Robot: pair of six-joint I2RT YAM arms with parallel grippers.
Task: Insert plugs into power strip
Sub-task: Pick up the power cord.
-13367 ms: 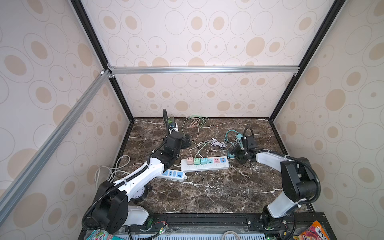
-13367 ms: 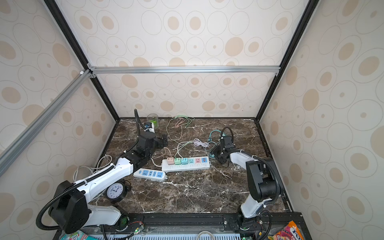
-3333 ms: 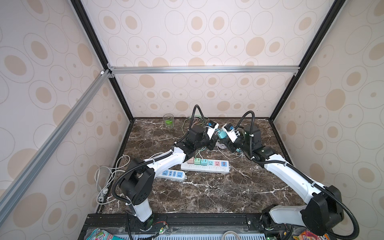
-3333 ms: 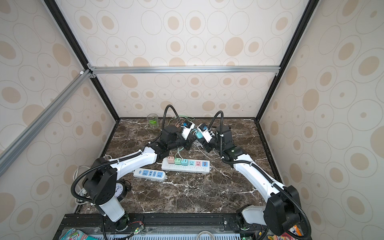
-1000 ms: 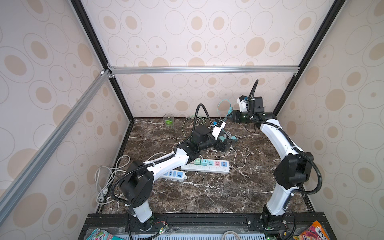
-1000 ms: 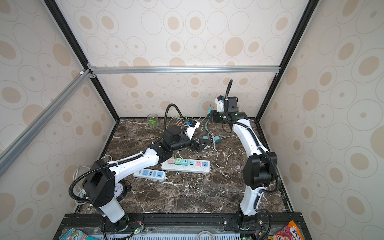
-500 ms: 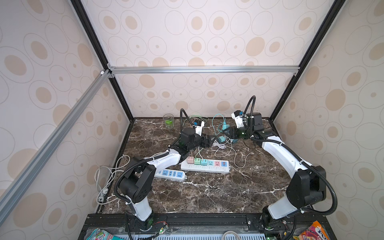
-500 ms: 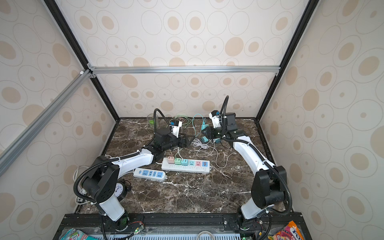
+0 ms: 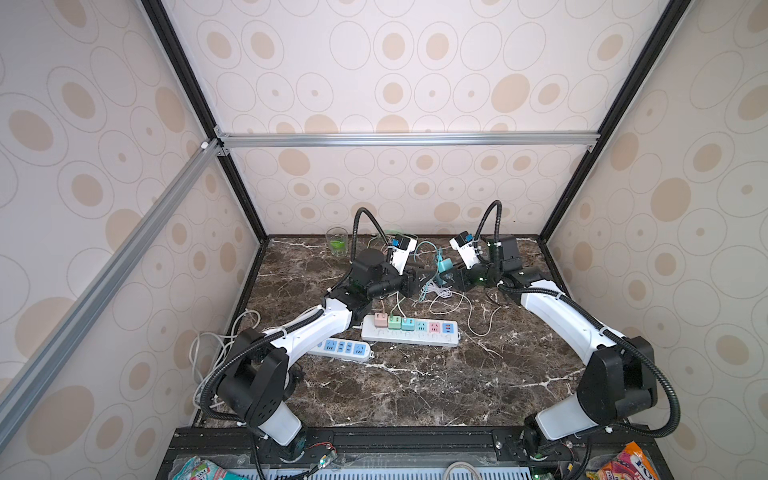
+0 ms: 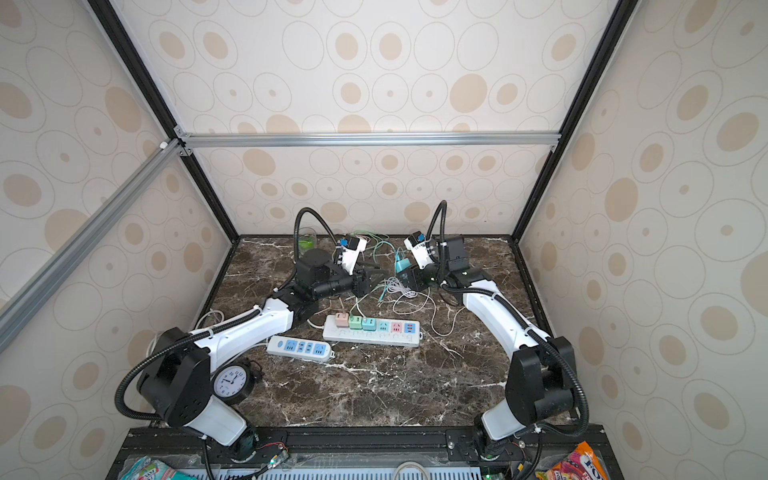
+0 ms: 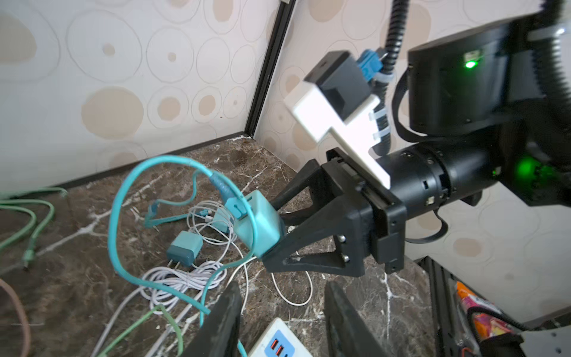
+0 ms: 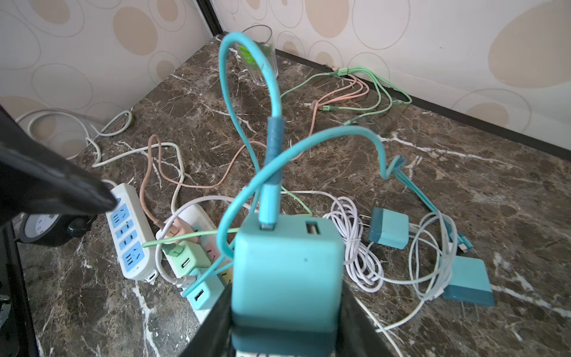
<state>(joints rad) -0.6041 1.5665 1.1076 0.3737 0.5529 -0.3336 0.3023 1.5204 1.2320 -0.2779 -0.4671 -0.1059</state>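
Now the right arm (image 9: 557, 316), which a second ago stretched up toward the back wall, has come down low over the marble table (image 9: 415, 386). The left arm (image 9: 307, 328) has drawn back from the middle to meet it at the table's 12 o'clock. The white power strip (image 9: 453, 338) lies at the centre, with the seated cubes (image 9: 394, 322) in pink, mint and teal at its 9 o'clock end. Its free sockets (image 9: 434, 327) run toward 3 o'clock.

The right gripper (image 12: 284, 326) is clamped on the teal plug (image 12: 287, 265), which is lifted off the table at about 1 o'clock from the strip. The left gripper (image 11: 281, 293), at the plug's 9 o'clock, has narrowed its jaws from wide, yet they stand apart with nothing clearly between them.

The plug's USB face looks away from the right gripper and its prongs are hidden at the gripped end. I judge a hand-over is wanted before it can go into a socket. Its teal cable (image 12: 275, 145) loops close by the left fingers (image 11: 222, 321) and could snag.
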